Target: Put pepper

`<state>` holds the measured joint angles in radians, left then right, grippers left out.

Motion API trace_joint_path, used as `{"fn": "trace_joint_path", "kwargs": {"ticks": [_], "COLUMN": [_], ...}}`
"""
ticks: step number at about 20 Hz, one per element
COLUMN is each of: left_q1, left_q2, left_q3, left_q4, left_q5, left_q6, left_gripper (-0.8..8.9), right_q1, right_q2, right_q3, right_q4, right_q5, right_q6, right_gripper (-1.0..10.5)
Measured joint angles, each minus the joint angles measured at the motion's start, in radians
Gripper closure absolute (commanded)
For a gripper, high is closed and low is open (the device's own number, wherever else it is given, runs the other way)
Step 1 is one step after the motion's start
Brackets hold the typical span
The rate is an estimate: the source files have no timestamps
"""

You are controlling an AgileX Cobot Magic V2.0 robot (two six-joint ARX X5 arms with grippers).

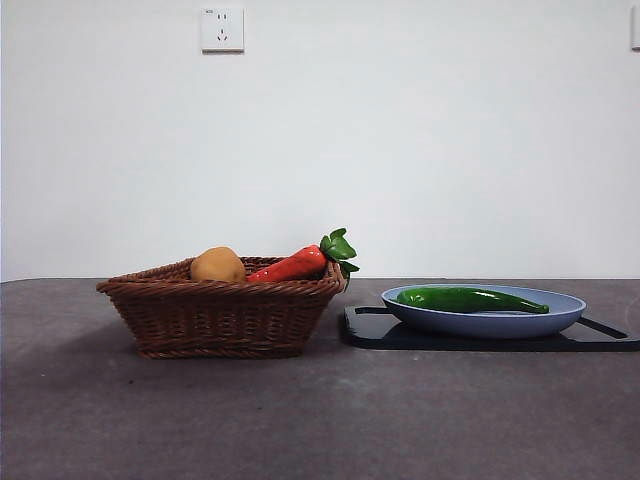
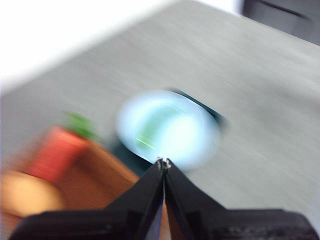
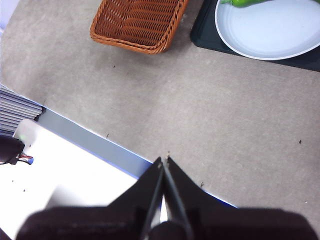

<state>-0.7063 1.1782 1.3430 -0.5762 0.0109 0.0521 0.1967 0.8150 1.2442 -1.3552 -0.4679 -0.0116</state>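
Observation:
The long glossy dark-green pepper (image 1: pixel 470 298) lies on the blue plate (image 1: pixel 560 312) at the right of the front view; its end shows in the right wrist view (image 3: pixel 246 2) on the plate (image 3: pixel 270 30). The left wrist view is blurred; the plate (image 2: pixel 195 140) shows as a pale oval beyond my left gripper (image 2: pixel 163 162), which is shut and empty, high above the table. My right gripper (image 3: pixel 163 160) is shut and empty, above the table's near edge, far from the plate. Neither gripper shows in the front view.
A brown wicker basket (image 1: pixel 220 310) stands left of the plate, holding a yellow-brown potato (image 1: pixel 217 265) and a red-orange vegetable with green leaves (image 1: pixel 295 265). The plate rests on a black board (image 1: pixel 380 328). The basket also shows in the right wrist view (image 3: pixel 137 22).

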Motion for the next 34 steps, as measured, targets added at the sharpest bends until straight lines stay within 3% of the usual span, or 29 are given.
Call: {"fn": "trace_joint_path", "kwargs": {"ticks": [7, 10, 14, 16, 23, 28, 34], "left_q1": [0.362, 0.526, 0.649, 0.681, 0.726, 0.73, 0.73], "left_q2": [-0.223, -0.386, -0.628, -0.758, -1.041, -1.117, -1.171], "left_q3": [-0.013, -0.18, -0.543, -0.73, -1.151, -1.301, -1.323], "left_q4": [0.108, 0.253, 0.512, 0.607, 0.615, 0.613, 0.51], "left_q5": [0.006, 0.037, 0.037, 0.037, 0.037, 0.037, 0.037], "left_q6": [0.054, 0.056, 0.057, 0.052, -0.016, -0.072, -0.09], "left_gripper": [8.05, 8.05, 8.05, 8.05, 8.05, 8.05, 8.05], "right_q1": [0.0, 0.0, 0.0, 0.0, 0.0, 0.0, 0.0], "right_q2": [0.0, 0.0, 0.0, 0.0, 0.0, 0.0, 0.0], "right_q3": [0.0, 0.0, 0.0, 0.0, 0.0, 0.0, 0.0], "right_q4": [0.0, 0.0, 0.0, 0.0, 0.0, 0.0, 0.0], "right_q5": [0.0, 0.0, 0.0, 0.0, 0.0, 0.0, 0.0], "right_q6": [0.0, 0.0, 0.0, 0.0, 0.0, 0.0, 0.0], "right_gripper": [9.4, 9.4, 9.4, 9.4, 9.4, 9.4, 9.4]}}
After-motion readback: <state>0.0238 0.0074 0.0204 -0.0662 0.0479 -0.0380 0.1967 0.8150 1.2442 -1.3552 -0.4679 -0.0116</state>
